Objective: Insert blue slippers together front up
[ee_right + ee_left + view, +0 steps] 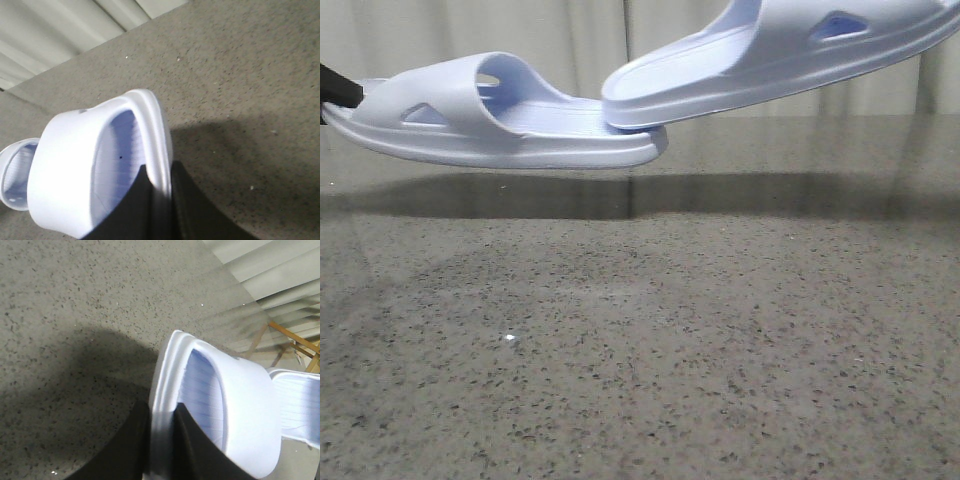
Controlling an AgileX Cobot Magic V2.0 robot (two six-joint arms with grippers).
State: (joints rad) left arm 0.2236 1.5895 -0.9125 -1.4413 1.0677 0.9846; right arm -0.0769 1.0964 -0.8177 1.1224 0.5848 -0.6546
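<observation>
Two blue slippers held up in the air.
Left gripper (162, 450) pinches one slipper (490, 115); right gripper (160, 210) pinches the other slipper (790, 50), heels overlapping.

You see both blue slippers in pale lavender-blue: left slipper (500, 125), right slipper (780, 55). Footbeds show fine ribbed lines, slightly deeper blue inside the straps. The table (640, 350) is grey-brown, speckled black and white. Gripper fingers (195, 450) are black. Far curtain (570, 40) is off-white.
</observation>
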